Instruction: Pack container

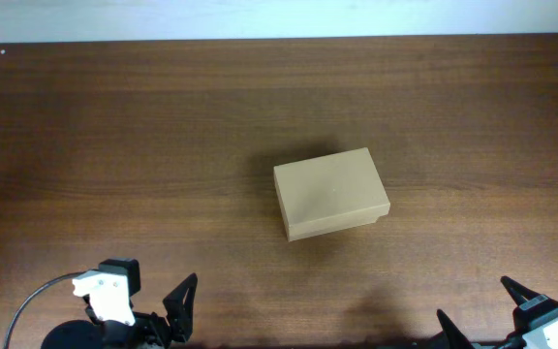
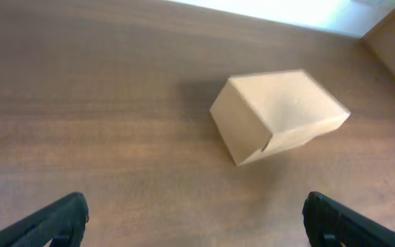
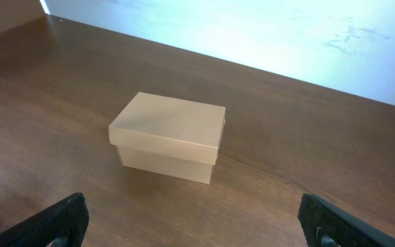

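Wooden table (image 1: 114,126), closed container (image 1: 330,193) mid-surface

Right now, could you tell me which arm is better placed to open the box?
The right, probably. Both claws are open and about equally far from the container, but its long front side, where the lid overhangs, faces the right claw squarely; the left claw sees mainly a corner.
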Available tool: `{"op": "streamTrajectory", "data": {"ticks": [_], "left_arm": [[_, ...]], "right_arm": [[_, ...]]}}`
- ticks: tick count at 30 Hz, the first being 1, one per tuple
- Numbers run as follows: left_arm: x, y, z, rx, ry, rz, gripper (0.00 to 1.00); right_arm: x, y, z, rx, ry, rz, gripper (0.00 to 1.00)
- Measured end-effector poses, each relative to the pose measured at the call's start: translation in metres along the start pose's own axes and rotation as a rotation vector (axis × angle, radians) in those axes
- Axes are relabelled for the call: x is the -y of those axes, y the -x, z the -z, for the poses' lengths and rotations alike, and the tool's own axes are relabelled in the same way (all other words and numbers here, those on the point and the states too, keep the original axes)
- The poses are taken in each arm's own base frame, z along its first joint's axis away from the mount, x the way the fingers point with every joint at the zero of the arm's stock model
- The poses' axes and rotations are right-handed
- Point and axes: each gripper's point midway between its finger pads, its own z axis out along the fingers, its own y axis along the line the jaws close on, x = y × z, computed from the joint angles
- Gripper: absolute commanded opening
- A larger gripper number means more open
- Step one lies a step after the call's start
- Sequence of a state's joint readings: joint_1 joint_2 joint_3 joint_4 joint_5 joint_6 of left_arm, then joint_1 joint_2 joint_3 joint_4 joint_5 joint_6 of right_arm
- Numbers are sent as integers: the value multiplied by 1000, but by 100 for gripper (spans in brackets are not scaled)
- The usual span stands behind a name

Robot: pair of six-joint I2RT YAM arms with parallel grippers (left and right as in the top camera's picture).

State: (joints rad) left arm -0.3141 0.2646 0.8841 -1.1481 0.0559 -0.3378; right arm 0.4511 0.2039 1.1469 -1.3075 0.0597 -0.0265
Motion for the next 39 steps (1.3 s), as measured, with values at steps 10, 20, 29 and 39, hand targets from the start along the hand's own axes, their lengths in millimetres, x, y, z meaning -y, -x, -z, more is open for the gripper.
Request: {"op": "streamTrajectory", "data": {"ticks": [10,20,29,39], "left_arm": [[-9,9,-1,44,53,-1,99],[-37,27,-32,201,182,-96,99],[-63,-7,-67,205,231,-186,100],[-82,-46,-96,142,255,-193,100]], "right_arm": [[0,0,0,0,0,0,99],[0,0,0,-1,0,0,99],[0,0,0,-2,0,0,99],[0,0,0,-2,0,0,99]]}}
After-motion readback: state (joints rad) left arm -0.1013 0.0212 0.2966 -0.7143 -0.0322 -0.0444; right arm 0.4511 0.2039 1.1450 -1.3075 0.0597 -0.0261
